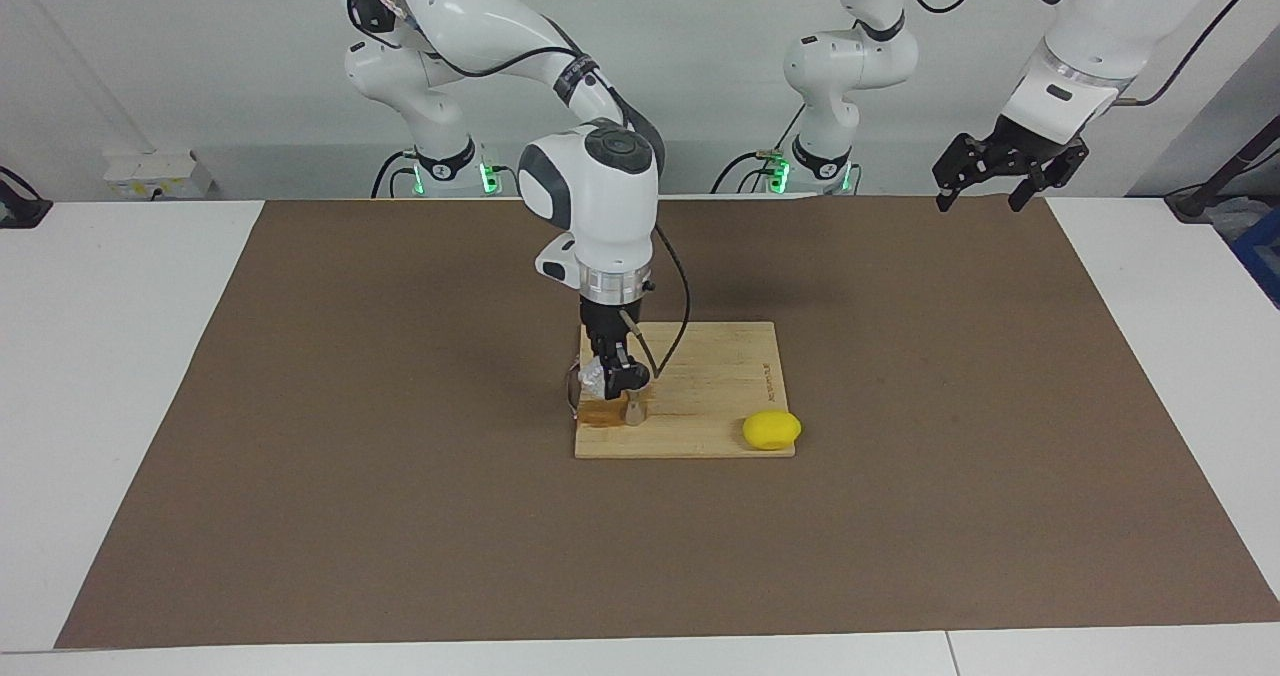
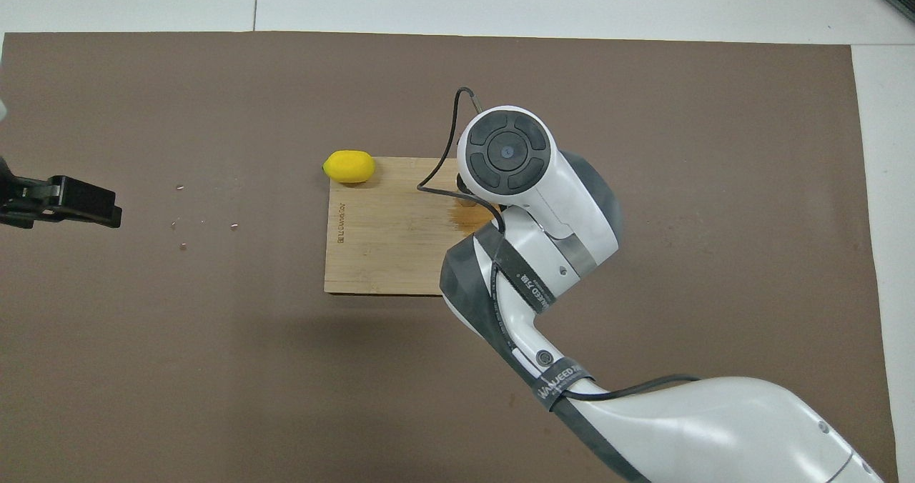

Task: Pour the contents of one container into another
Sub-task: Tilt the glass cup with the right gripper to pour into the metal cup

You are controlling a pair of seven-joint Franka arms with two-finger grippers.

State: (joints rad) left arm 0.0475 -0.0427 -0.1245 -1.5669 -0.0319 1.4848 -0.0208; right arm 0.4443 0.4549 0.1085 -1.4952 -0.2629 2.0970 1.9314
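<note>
Right tool (image 1: pixel 612 378), gripped cup (image 1: pixel 592 380) above jigger (image 1: pixel 635 412)

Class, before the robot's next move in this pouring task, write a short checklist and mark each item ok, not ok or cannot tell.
1. Right gripper shut on clear cup: ok.
2. Jigger upright on cutting board: ok.
3. Cup over the jigger's mouth: cannot tell.
4. Board dry: not ok, wet stain beside the jigger.
5. Left gripper open, waiting over the mat's edge: ok.
6. Lemon apart from the jigger: ok.
</note>
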